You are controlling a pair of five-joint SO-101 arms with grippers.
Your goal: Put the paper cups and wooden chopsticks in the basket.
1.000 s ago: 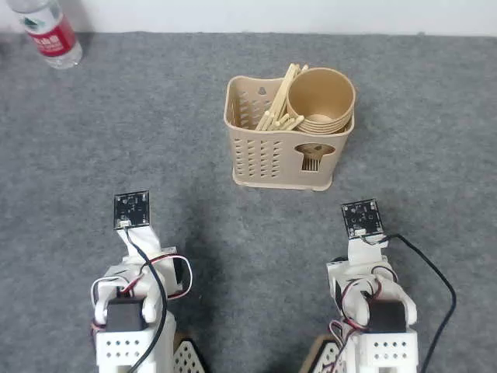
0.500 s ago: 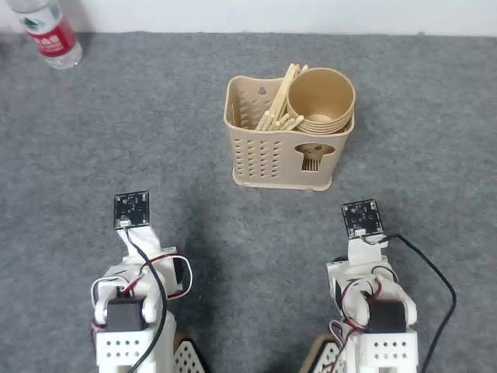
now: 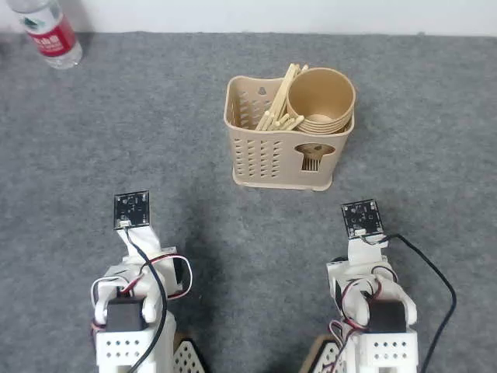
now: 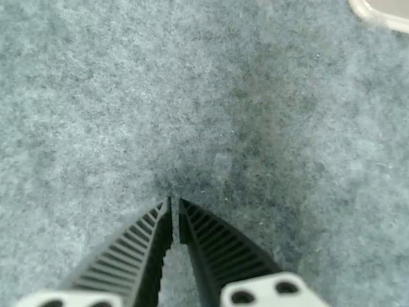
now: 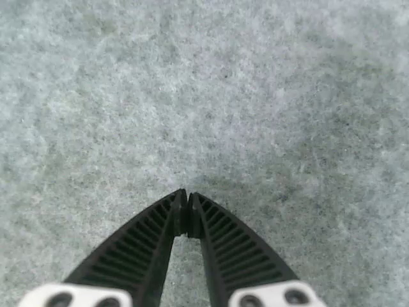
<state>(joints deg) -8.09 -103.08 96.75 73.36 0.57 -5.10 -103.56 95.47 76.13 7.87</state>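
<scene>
The left gripper (image 4: 174, 203) hangs over the grey felt (image 3: 116, 140) with its jaws pressed together on nothing. The right gripper (image 5: 186, 197) is pinched closed and empty too. Up toward 12 o'clock stands the basket (image 3: 272, 159), with the paper cups (image 3: 320, 99) stacked at its 3 o'clock end and the wooden chopsticks (image 3: 279, 105) leaning beside them. A water bottle (image 3: 50, 33) stands at 10 o'clock.

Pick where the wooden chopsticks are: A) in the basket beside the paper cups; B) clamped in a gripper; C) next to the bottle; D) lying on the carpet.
A: the wooden chopsticks stand in the basket, leaning beside the stacked paper cups.
</scene>
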